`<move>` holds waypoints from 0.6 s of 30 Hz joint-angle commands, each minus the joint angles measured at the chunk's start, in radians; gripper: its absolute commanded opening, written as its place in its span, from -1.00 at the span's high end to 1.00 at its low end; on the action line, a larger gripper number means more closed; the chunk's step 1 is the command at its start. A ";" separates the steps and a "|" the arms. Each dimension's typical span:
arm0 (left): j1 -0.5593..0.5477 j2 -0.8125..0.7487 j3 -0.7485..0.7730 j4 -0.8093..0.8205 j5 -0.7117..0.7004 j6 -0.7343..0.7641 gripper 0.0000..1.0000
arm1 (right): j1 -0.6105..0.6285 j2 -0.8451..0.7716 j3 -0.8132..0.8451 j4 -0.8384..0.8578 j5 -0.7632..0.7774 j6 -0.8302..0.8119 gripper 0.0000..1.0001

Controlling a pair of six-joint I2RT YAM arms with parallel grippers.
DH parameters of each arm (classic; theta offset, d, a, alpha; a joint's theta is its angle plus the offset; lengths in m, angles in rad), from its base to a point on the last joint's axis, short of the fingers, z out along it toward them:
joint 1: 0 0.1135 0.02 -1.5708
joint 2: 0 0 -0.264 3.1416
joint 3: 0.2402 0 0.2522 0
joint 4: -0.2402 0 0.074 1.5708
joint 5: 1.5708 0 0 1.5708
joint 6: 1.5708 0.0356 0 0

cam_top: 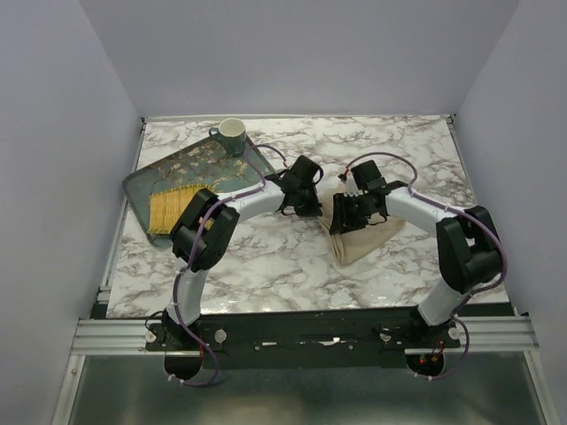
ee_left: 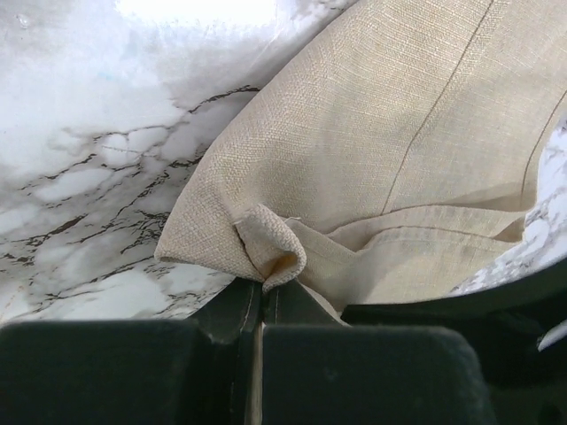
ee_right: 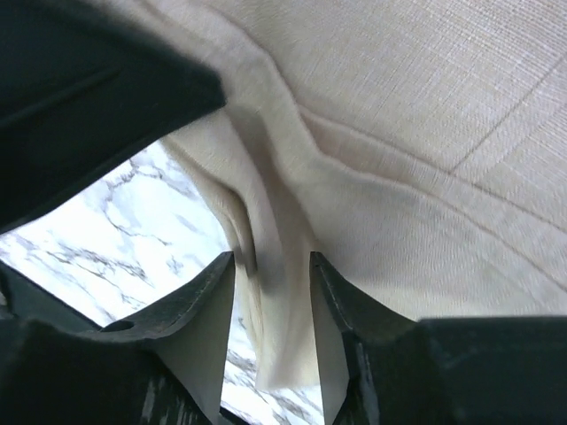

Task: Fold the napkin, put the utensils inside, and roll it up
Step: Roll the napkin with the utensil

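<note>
Now left jaws clench the napkin [ee_left: 399, 133] corner; right jaws gape astride a fold.

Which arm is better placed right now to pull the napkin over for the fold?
Probably left. The left gripper is shut on a corner of the napkin, so it can drag the cloth. The right gripper stands open around a hanging fold and grips nothing.

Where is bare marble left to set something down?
Bare marble: the near strip between the napkin and the table's front edge, and the far stretch from the mug to the right corner. Crowded: the tray at left; the middle, where left arm and right arm meet at the napkin.
</note>
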 commanded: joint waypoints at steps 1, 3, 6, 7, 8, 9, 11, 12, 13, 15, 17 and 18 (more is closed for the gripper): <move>-0.001 0.026 0.036 -0.034 0.034 -0.021 1.00 | 0.092 -0.078 0.031 -0.102 0.230 -0.022 0.00; -0.001 0.025 0.036 -0.043 0.033 -0.018 1.00 | 0.131 -0.104 0.022 -0.096 0.297 -0.014 -0.02; -0.001 0.023 0.032 -0.043 0.031 -0.018 1.00 | 0.198 -0.120 -0.001 -0.073 0.431 -0.010 -0.06; -0.003 0.023 0.030 -0.043 0.030 -0.018 1.00 | 0.236 -0.123 -0.008 -0.063 0.490 -0.008 -0.06; -0.001 0.022 0.026 -0.042 0.030 -0.018 1.00 | 0.256 -0.126 -0.012 -0.056 0.523 -0.003 -0.06; -0.001 0.020 0.022 -0.040 0.034 -0.021 1.00 | 0.276 -0.128 -0.013 -0.050 0.561 0.006 -0.06; -0.001 0.019 0.016 -0.033 0.038 -0.024 1.00 | 0.327 -0.123 -0.013 -0.036 0.652 0.010 -0.26; 0.000 0.020 0.016 -0.034 0.039 -0.024 1.00 | 0.342 -0.117 -0.013 -0.035 0.688 0.016 -0.99; -0.001 0.019 0.016 -0.033 0.042 -0.025 1.00 | 0.367 -0.112 -0.013 -0.030 0.728 0.017 -1.00; -0.001 0.020 0.013 -0.029 0.045 -0.027 1.00 | 0.385 -0.105 -0.019 -0.019 0.750 0.018 -1.00; 0.002 0.019 0.009 -0.029 0.042 -0.027 1.00 | 0.405 -0.111 -0.028 0.000 0.769 0.021 -0.98; 0.002 0.016 0.009 -0.028 0.042 -0.027 1.00 | 0.407 -0.109 -0.030 0.004 0.769 0.023 -0.93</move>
